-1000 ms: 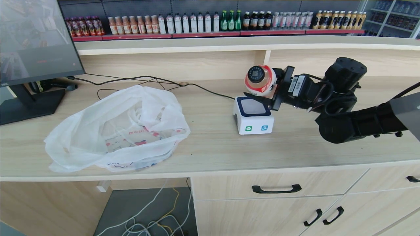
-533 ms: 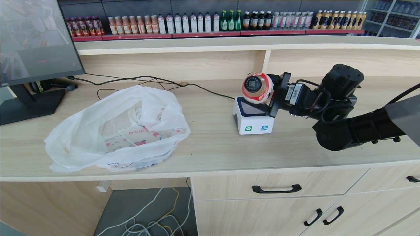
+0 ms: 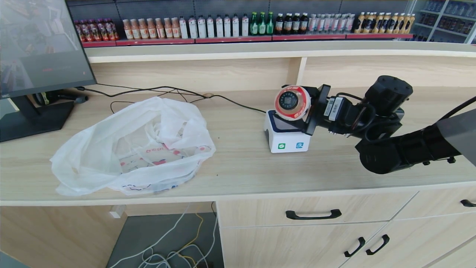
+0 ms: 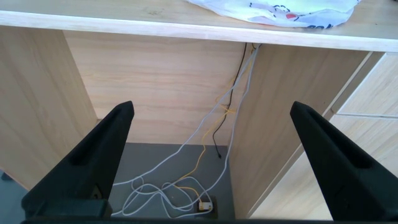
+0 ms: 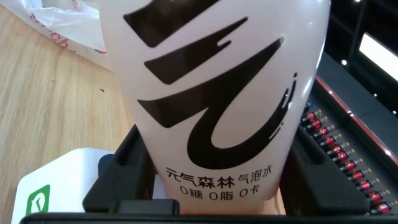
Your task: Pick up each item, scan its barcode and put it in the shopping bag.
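Over the scanner (image 3: 286, 136), head view, right gripper (image 3: 306, 108) clamps a bottle (image 3: 292, 103) sideways, bag (image 3: 137, 145) well left of the scanner; left wrist, left gripper (image 4: 211, 155) gapes empty; right wrist, slick round bottle could twist, barcode missing the scanner.

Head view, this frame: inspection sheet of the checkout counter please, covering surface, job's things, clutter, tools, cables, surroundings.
Surface: light wooden counter, drawers below.
Job's things: bottle held sideways just over the white scanner; shopping bag lies open on the robot's left.
Clutter: small dark device by the monitor base.
Tools: right tool shut on the bottle; left tool open, above counter level.
Cables: black cable along the counter's back; loose wires on the floor.
Surroundings: monitor at left; drinks shelf behind.
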